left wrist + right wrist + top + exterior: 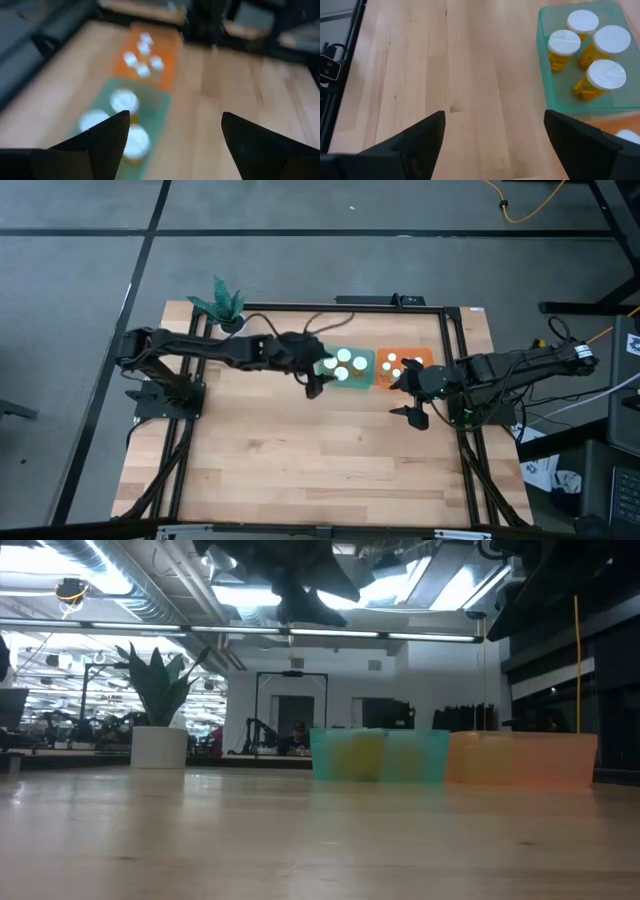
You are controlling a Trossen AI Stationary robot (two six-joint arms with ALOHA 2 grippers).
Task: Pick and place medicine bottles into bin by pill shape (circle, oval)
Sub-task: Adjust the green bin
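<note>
You have both grippers empty and spread wide, with every medicine bottle already sitting in a bin. Your left gripper (316, 379) hangs at the near left edge of the green bin (366, 378), fingers (102, 137) parted with nothing between them; the bottles lie just beyond and beside its tips. Your right gripper (410, 398) hovers over bare wood just in front of the orange bin (425, 357), its fingers (415, 140) also released and holding nothing, the bottles a little way off ahead of it.

The bins stand touching side by side near the middle of the table (300, 450), both translucent plastic, rectangular, with low walls. The table is pale wooden butcher-block with visible planks, framed by dark metal rails.

Count the bottles: four medicine bottles (592, 45) in the green bin, upright, amber cylinders with round white caps, yellow pills showing through the walls of three of them. In the orange bin you see five white caps (143, 57) clustered together, though that view is blurred. Nine in all, two bins, two grippers.

One white pot with a green spiky plant (222, 305) stands at the far left corner.
</note>
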